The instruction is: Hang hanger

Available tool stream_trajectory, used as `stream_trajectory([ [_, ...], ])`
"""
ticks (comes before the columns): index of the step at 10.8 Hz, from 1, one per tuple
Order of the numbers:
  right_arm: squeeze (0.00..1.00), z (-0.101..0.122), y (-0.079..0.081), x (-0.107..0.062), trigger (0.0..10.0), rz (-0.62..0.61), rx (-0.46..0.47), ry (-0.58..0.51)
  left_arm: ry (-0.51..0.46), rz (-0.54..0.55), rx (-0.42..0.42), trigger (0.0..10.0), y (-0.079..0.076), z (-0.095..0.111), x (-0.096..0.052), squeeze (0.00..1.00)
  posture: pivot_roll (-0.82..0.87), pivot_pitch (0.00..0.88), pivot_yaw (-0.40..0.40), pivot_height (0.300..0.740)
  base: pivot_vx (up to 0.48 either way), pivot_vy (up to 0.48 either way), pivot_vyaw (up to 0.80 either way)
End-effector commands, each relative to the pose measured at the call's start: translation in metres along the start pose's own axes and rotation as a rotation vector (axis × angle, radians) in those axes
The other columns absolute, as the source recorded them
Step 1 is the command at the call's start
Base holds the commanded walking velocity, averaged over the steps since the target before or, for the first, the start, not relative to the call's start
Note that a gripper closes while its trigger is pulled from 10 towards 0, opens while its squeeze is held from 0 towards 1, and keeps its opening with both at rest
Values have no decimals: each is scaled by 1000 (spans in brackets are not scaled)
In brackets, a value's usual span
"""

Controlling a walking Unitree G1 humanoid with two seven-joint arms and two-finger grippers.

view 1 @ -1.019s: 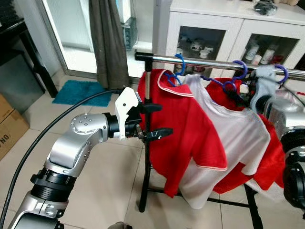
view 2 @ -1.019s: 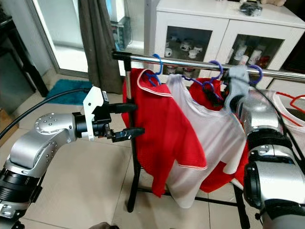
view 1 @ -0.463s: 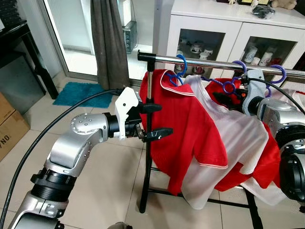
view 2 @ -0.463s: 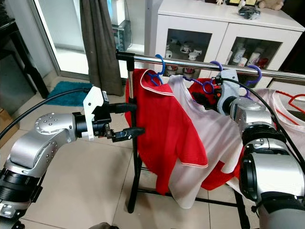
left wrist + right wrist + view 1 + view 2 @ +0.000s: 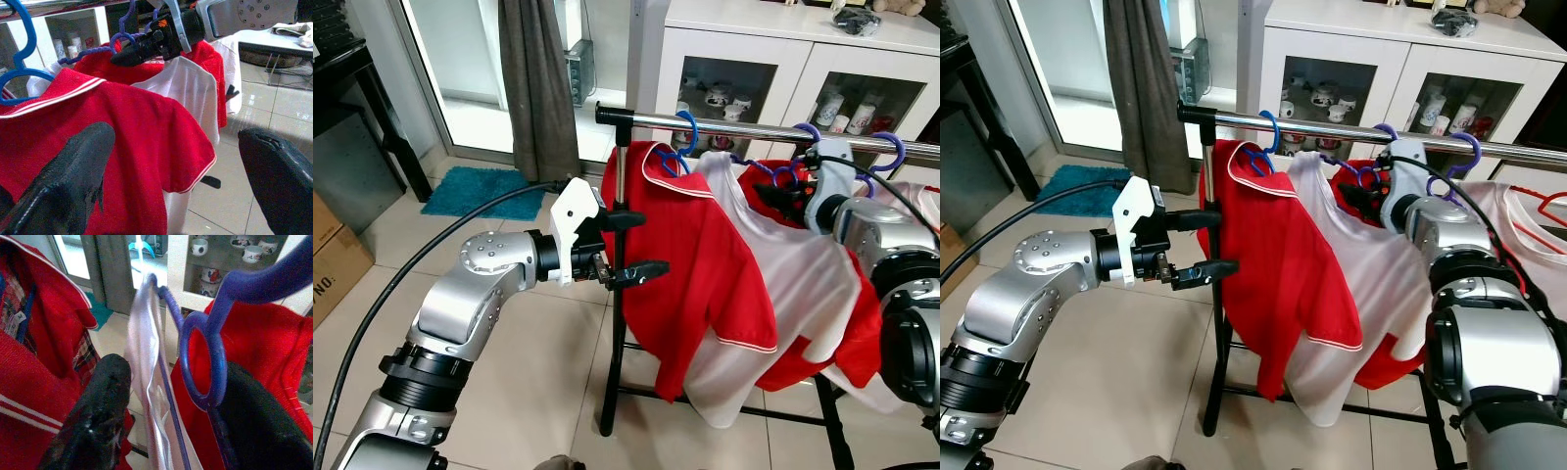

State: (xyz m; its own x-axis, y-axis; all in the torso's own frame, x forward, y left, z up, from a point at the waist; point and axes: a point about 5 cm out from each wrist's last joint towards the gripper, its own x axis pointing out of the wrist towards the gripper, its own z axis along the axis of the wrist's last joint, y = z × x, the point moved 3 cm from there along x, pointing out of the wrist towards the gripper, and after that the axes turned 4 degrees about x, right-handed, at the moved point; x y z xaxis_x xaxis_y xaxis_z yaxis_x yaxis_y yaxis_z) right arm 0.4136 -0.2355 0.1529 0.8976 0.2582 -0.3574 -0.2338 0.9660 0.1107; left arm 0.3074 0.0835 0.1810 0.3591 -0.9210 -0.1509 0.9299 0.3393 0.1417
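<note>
The right gripper's (image 5: pixel 1363 193) black fingers (image 5: pixel 95 423) stand parted around the neck ring of the purple hanger (image 5: pixel 208 350), one finger seemingly just behind it; whether they pinch it I cannot tell. That hanger carries the white shirt (image 5: pixel 803 294), and its hook (image 5: pixel 808 137) sits at the chrome rail (image 5: pixel 744 129), between a blue hanger (image 5: pixel 683 132) with a red shirt (image 5: pixel 690 264) and another purple hook (image 5: pixel 893 149). If the fingers pull away with the ring caught between them, the hook could lift off the rail, or drag the shirt askew. The left gripper (image 5: pixel 631 245) hovers open by the rack's post (image 5: pixel 615 323), near enough to nudge it. A cardboard box (image 5: pixel 328 259) shows partial lettering, unreadable.
</note>
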Motion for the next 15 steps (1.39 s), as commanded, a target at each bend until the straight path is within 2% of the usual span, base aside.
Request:
stream_trajectory([
  [1, 0, 10, 1, 0, 0, -2, 0, -27, 6, -1, 22, 10000, 2, 3, 2, 0, -128, 0, -25, 740, 0, 0, 0],
  [10, 0, 6, -4, -2, 0, -12, -16, -37, 9, 30, 29, 10000, 3, -1, 3, 0, -119, 0, -16, 740, 0, 0, 0],
  [12, 0, 15, -9, -7, 0, -20, -36, -98, 4, 165, 31, 10000, 13, -8, 1, 0, -123, 0, -7, 740, 0, 0, 0],
  [15, 0, 27, -15, -17, 0, -16, -85, -178, 36, 292, 18, 10000, 17, -25, -7, 0, -139, 0, 18, 740, 0, 0, 0],
])
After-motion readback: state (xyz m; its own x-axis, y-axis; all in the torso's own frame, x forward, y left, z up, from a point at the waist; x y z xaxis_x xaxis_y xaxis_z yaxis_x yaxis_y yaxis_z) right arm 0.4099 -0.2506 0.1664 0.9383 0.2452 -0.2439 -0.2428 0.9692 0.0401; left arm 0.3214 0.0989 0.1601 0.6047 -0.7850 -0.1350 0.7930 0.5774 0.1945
